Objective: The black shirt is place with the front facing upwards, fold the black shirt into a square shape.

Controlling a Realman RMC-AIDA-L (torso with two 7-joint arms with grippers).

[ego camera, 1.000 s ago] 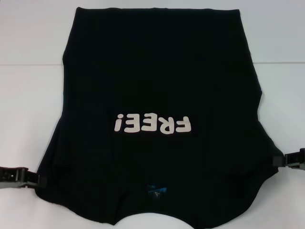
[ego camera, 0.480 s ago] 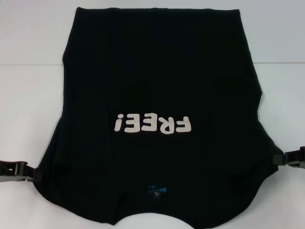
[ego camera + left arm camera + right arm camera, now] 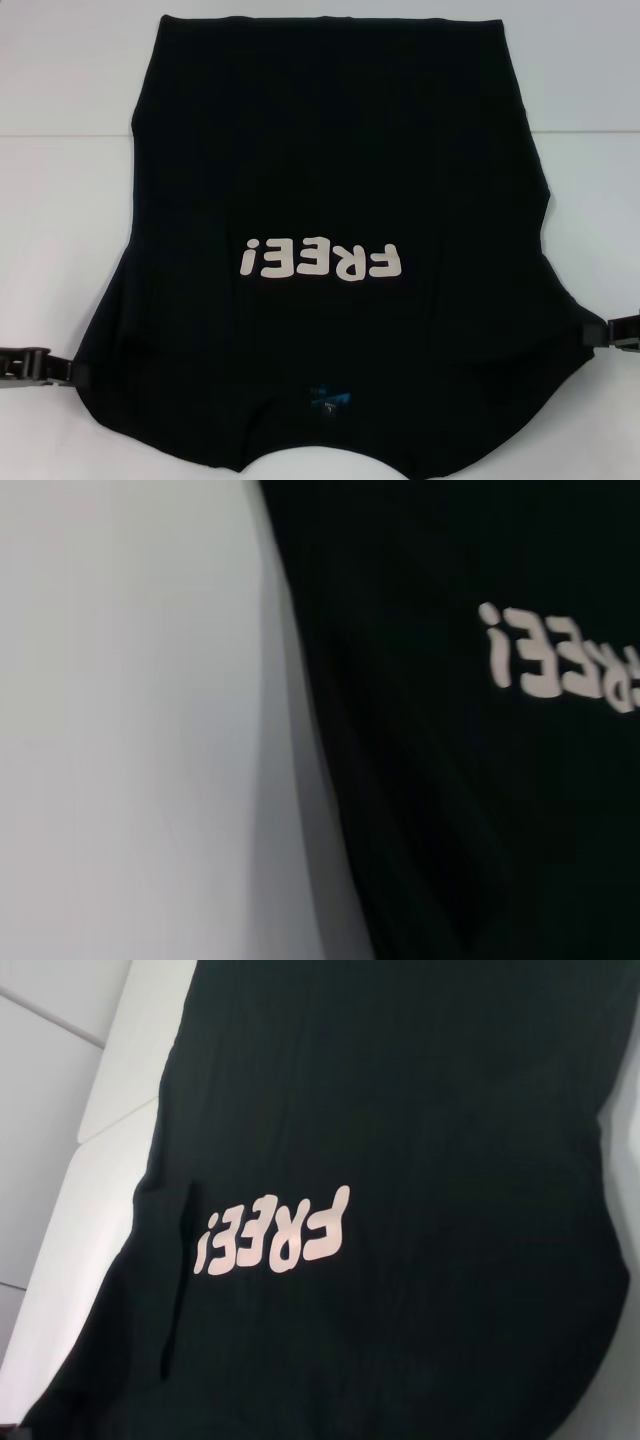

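Only the gripper ends show in the head view. The left gripper [image 3: 62, 370] is black, blocky and jointed, with ridged segments and a lighter grey strip along its lower edge. The right gripper [image 3: 610, 331] is black with angular, stepped edges.

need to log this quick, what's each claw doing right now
Left claw: at the shirt edge, gripping it.
Right claw: at the opposite edge, gripping it.

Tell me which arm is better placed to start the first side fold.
Neither clearly: the left tool sits at the left sleeve edge of the printed black cloth T-shirt, the right tool at its right sleeve edge, on the white table. Both look equally placed; probably use both together.
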